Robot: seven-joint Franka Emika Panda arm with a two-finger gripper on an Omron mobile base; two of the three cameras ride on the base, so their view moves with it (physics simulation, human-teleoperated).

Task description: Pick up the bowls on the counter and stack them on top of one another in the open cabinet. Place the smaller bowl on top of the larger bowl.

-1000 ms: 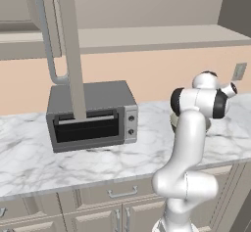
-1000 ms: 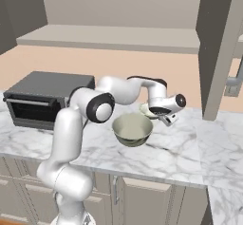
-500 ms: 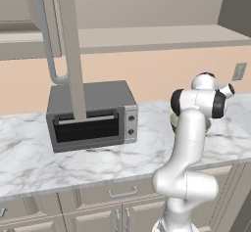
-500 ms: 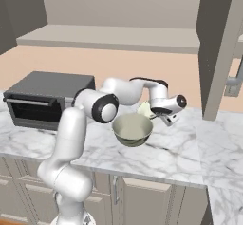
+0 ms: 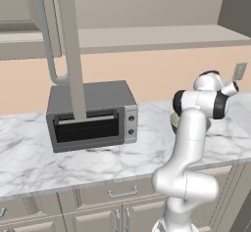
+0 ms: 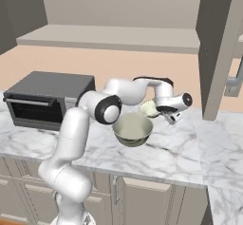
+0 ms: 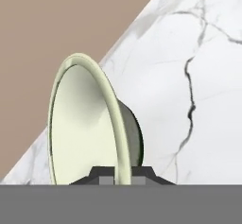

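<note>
You are looking at a small, pale cream-green glazed bowl (image 7: 90, 124) held tilted over the white marble counter with grey veins (image 6: 180, 148), close to the peach back wall (image 6: 95, 60). In the hand view its rim is running between the two dark finger tips (image 7: 101, 175), one inside and one outside, so the two-finger gripper (image 6: 167, 115) is pinching that rim with its jaws drawn together on it. In the right base view the small bowl (image 6: 149, 108) is held just behind a larger cream to pale olive round bowl (image 6: 133, 129), which is resting upright on the counter in front of it. Whether the two bowls are touching you cannot tell. To their right, the tall beige-taupe cabinet door (image 6: 217, 48) is standing open. Well to the left, a grey toaster oven (image 5: 90, 114) is sitting on the same counter, under the flat cabinet shelf (image 5: 147, 36).
</note>
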